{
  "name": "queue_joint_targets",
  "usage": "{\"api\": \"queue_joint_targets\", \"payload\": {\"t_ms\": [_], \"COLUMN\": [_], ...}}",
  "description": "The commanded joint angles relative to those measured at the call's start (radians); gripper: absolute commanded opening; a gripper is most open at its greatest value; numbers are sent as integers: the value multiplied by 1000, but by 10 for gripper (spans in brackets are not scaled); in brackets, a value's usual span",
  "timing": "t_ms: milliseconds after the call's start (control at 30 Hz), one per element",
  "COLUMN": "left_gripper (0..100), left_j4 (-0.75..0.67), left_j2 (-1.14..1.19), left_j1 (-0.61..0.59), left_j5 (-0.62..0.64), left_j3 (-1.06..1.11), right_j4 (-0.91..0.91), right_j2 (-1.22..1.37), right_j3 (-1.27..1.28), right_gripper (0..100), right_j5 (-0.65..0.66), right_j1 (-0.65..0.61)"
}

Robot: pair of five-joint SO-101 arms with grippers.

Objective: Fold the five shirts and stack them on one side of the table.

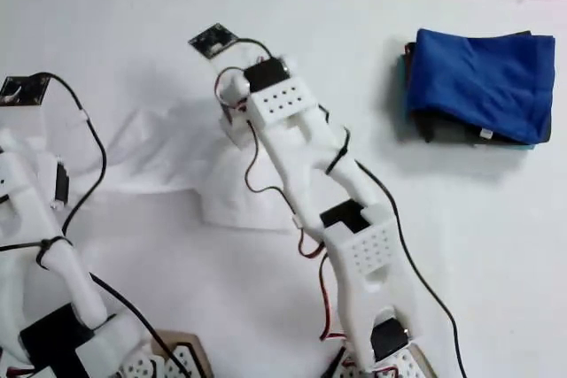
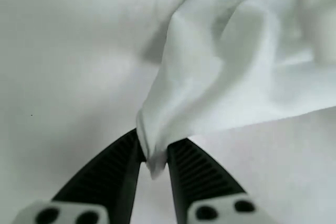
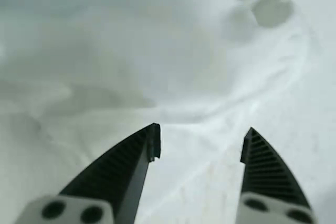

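A white shirt (image 1: 168, 152) lies crumpled on the white table (image 1: 133, 289), left of centre. My left gripper (image 2: 155, 162) is shut on a corner of the white shirt (image 2: 236, 61), and the cloth trails away from its fingers. My right gripper (image 3: 202, 141) is open just above the white shirt (image 3: 131, 51), with nothing between its fingers. The right arm (image 1: 301, 157) stretches from the front edge to the shirt's far right part. A stack of folded shirts, blue one (image 1: 483, 77) on top, sits at the far right of the table.
The left arm (image 1: 35, 219) stands along the table's left edge with cables looping beside it. Bare table (image 1: 496, 245) lies at the front right and along the far edge. A dark floor shows beyond the table's back edge.
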Motion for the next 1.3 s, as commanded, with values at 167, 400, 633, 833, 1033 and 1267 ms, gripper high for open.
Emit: {"api": "queue_joint_targets", "payload": {"t_ms": [167, 400, 633, 833, 1033, 1267], "left_gripper": [29, 28, 28, 28, 28, 28], "left_j4": [-43, -43, -38, -37, -37, -37], "left_j2": [-11, -11, -11, -11, -11, -11], "left_j1": [-5, -5, -6, -6, -6, -6], "left_j5": [-2, -5, -6, -3, -3, -3], "left_j3": [-12, -10, -5, -8, -8, -4], "right_j4": [168, 162, -67, -288, -341, -348], "right_j2": [-87, -163, -331, -447, -383, -340], "right_j3": [-55, 144, 548, 836, 896, 884], "right_gripper": [284, 284, 284, 284, 284, 284], "right_j5": [-84, -80, -84, -84, -86, -84], "right_j1": [-10, -31, -36, -39, -56, -153]}}
